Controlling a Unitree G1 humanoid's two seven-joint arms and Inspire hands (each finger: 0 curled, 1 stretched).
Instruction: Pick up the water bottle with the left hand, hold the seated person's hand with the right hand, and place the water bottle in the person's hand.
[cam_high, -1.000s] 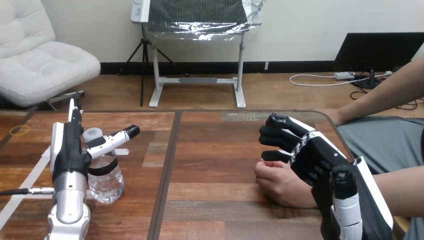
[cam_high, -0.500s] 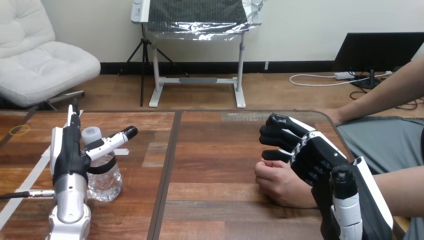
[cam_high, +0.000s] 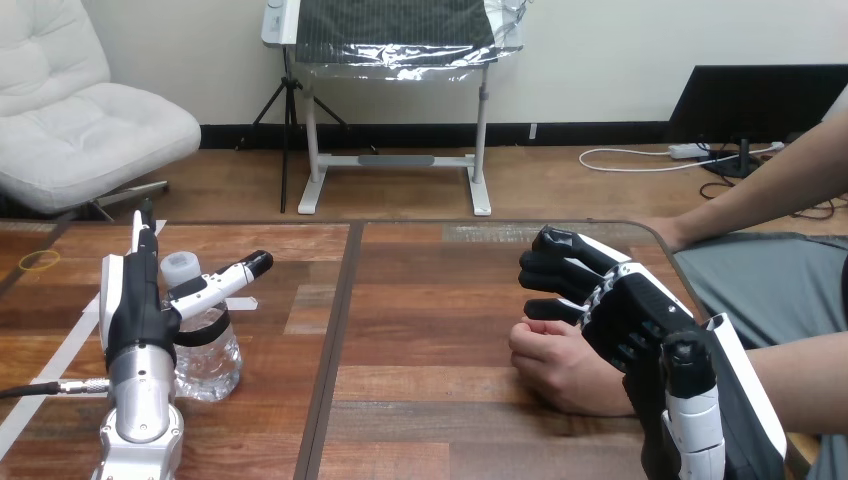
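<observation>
Down at lower left, the clear plastic water bottle (cam_high: 210, 360) stands upright against the left hand (cam_high: 130, 305), fingers straight, thumb across its neck; lower right, the right hand (cam_high: 630, 315) curls its fingers over the person's hand (cam_high: 560, 365)

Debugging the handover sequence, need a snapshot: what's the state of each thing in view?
water bottle: upright on the table, capped, not lifted.
left hand: open, fingers straight, beside the bottle, thumb across the front of its neck.
right hand: lying over the person's hand; cannot tell whether it grips.
person's hand: closed in a fist, resting on the table.
</observation>
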